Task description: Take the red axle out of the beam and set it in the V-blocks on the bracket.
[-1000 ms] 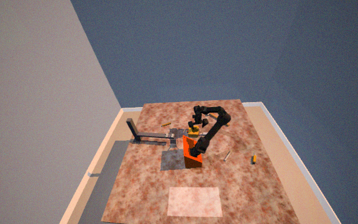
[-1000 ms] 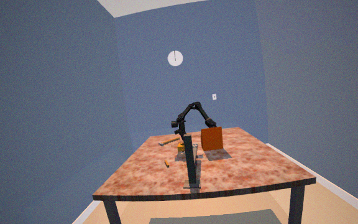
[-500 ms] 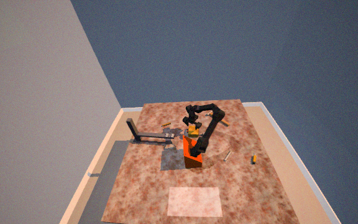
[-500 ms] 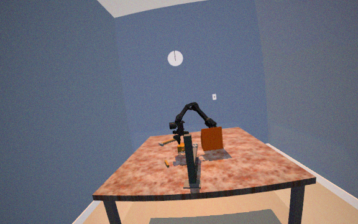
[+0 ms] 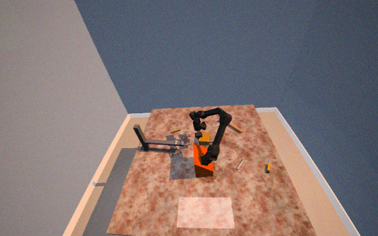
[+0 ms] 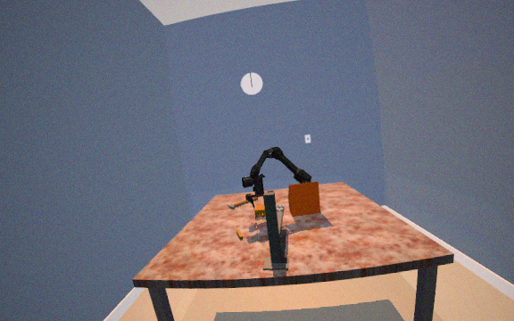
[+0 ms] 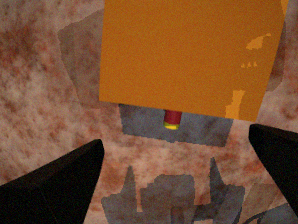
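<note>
From above, the hand (image 5: pixel 198 134) (image 6: pixel 252 198) (image 7: pixel 176 139) hangs near a yellow block (image 5: pixel 205 137) (image 6: pixel 261 211) (image 7: pixel 185 55) on the table (image 5: pixel 258 196) (image 6: pixel 194 254) (image 7: pixel 30 130). From outside, the block sits lower than the hand. At the wrist, the hand spreads wide, gripping nothing, while the red axle (image 7: pixel 172 118), yellow-tipped, pokes from the block's edge, centered before the fingers.
</note>
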`<state>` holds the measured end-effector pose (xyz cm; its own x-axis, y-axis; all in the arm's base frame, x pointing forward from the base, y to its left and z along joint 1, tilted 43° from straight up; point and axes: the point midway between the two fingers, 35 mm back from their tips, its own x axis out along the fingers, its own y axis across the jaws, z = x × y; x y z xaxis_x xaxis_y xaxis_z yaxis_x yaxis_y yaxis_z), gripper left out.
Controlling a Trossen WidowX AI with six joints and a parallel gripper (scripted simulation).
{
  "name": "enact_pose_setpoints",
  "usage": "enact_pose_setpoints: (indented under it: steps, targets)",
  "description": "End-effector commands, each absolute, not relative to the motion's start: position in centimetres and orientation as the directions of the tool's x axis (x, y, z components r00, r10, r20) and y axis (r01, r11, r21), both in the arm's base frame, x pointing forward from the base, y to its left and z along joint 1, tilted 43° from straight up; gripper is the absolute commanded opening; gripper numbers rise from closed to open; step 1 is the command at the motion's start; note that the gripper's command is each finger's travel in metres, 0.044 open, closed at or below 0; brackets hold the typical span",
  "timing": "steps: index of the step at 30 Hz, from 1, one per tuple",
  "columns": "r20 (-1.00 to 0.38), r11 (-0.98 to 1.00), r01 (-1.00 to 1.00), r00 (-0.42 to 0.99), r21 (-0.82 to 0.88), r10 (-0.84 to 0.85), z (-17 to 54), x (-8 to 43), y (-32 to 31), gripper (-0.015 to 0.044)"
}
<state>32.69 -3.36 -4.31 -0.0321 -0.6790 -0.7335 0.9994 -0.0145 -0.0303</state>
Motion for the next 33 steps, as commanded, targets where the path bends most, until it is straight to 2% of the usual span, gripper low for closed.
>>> enact_pose_setpoints:
  steps: [1, 33]
  targets:
    - [-0.736, -0.199, 0.971, -0.038, 0.133, -0.675, -5.3, 32.8, -2.3, 0.044]
    - [-0.736, -0.199, 0.971, -0.038, 0.133, -0.676, -8.0, 32.7, -4.9, 0.044]
